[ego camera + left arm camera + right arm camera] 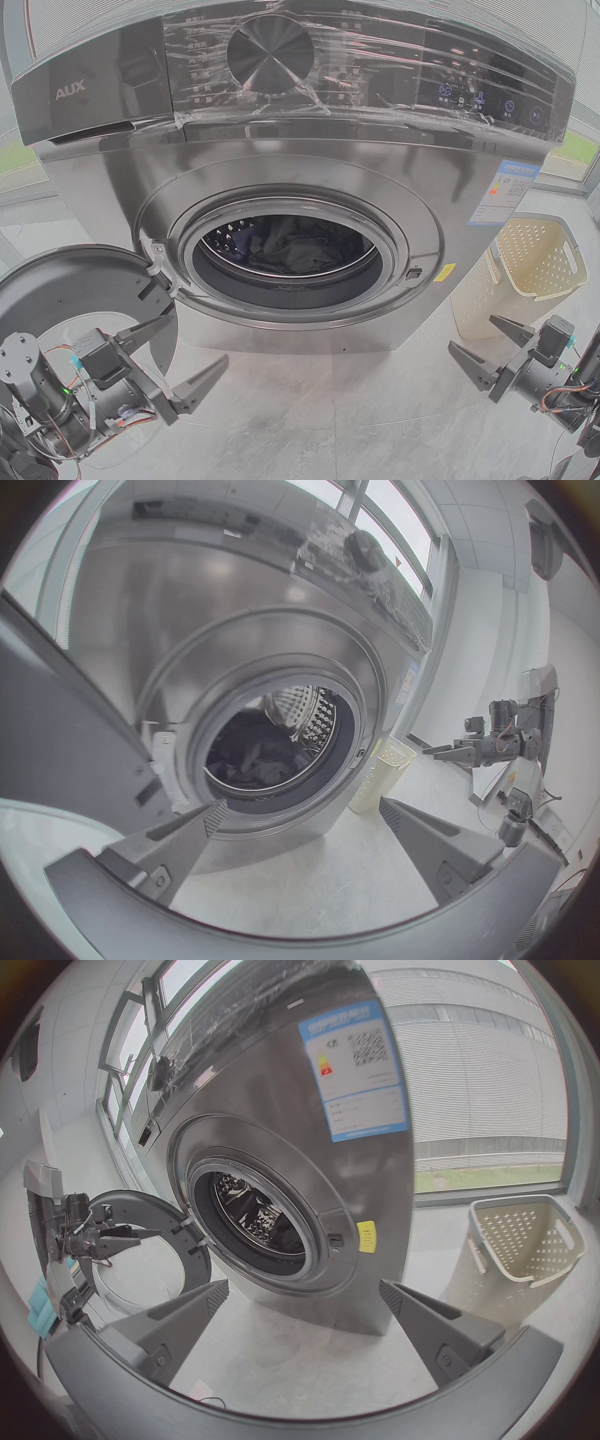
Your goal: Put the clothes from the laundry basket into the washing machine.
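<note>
A: Left side?
B: Left gripper (197, 339) low over the pale floor (312, 406), fingers wide apart, just beside the round grey door (75, 281), which is swung open.
A: Mid?
B: Silver front-load washing machine (300, 169) w/ dark crumpled clothes (294, 247) lying inside the drum.
A: Rt?
B: Cream perforated plastic laundry basket (531, 269) beside the machine; right gripper (470, 331) near it, fingers apart too.

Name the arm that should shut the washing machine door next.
Left. The left hand hangs open and empty beside the open door, hinged on the robot's left. The right hand, also open, sits by the laundry basket, across the washing machine front.
</note>
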Motion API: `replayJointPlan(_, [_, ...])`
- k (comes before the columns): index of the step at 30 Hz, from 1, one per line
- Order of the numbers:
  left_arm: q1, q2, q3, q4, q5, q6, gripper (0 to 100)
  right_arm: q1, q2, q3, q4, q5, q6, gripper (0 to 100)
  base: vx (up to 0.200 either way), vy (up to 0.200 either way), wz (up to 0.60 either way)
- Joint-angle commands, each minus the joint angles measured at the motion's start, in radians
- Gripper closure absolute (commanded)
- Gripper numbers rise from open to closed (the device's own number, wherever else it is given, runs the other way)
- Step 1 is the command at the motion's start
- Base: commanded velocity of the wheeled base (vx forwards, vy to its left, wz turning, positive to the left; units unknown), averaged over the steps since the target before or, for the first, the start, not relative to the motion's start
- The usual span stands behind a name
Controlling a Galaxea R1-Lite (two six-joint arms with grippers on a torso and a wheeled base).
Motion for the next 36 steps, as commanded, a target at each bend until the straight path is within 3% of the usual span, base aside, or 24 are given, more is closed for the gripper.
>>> replayJointPlan(1, [0.106, -0.283, 0.032, 0.183, -0.007, 0.035, 0, -0.073, -0.275, 0.018, 0.180, -0.009, -0.040, 0, -0.200, 0.000, 0.00])
replayJointPlan(4, [0.122, -0.425, 0.031, 0.318, -0.004, 0.047, 0, -0.109, -0.351, 0.018, 0.255, -0.006, -0.040, 0, -0.200, 0.000, 0.00])
replayJointPlan(9, [0.215, -0.662, 0.021, 0.546, -0.015, 0.069, 0, -0.154, -0.482, 0.018, 0.438, 0.002, -0.033, 0, -0.200, 0.000, 0.00])
replayJointPlan(11, [0.223, -0.699, 0.023, 0.580, -0.016, 0.070, 0, -0.178, -0.511, 0.018, 0.455, 0.003, -0.036, 0, -0.200, 0.000, 0.00])
replayJointPlan(12, [0.228, -0.808, 0.021, 0.686, -0.015, 0.069, 0, -0.251, -0.591, 0.018, 0.485, 0.006, -0.056, 0, -0.200, 0.000, 0.00])
replayJointPlan(13, [0.228, -0.820, 0.020, 0.698, -0.013, 0.070, 0, -0.257, -0.598, 0.018, 0.490, 0.006, -0.060, 0, -0.200, 0.000, 0.00])
replayJointPlan(16, [0.237, -0.985, 0.000, 0.872, -0.007, 0.064, 0, -0.343, -0.706, 0.018, 0.573, 0.011, -0.116, 0, -0.200, 0.000, 0.00])
replayJointPlan(22, [0.320, -1.176, -0.017, 1.117, -0.012, 0.070, 0, -0.456, -0.861, 0.016, 0.717, 0.040, -0.117, 0, -0.200, 0.000, 0.00])
replayJointPlan(27, [0.384, -1.330, 0.031, 1.243, -0.021, 0.055, 0, -0.485, -1.071, 0.016, 0.942, 0.069, -0.114, 0, -0.120, 0.000, 0.00])
replayJointPlan(30, [0.410, -1.379, 0.031, 1.327, -0.038, -0.003, 0, -0.487, -1.207, 0.016, 1.111, 0.072, -0.116, 0, 0.000, 0.000, 0.00])
replayJointPlan(32, [0.422, -1.377, 0.031, 1.323, -0.035, -0.019, 0, -0.493, -1.264, 0.018, 1.172, 0.072, -0.117, 0, -0.100, 0.000, 0.00])
replayJointPlan(36, [0.504, -1.377, 0.032, 1.321, -0.028, 0.003, 0, -0.514, -1.315, 0.018, 1.257, 0.058, -0.105, 0, -0.100, 0.000, 0.00])
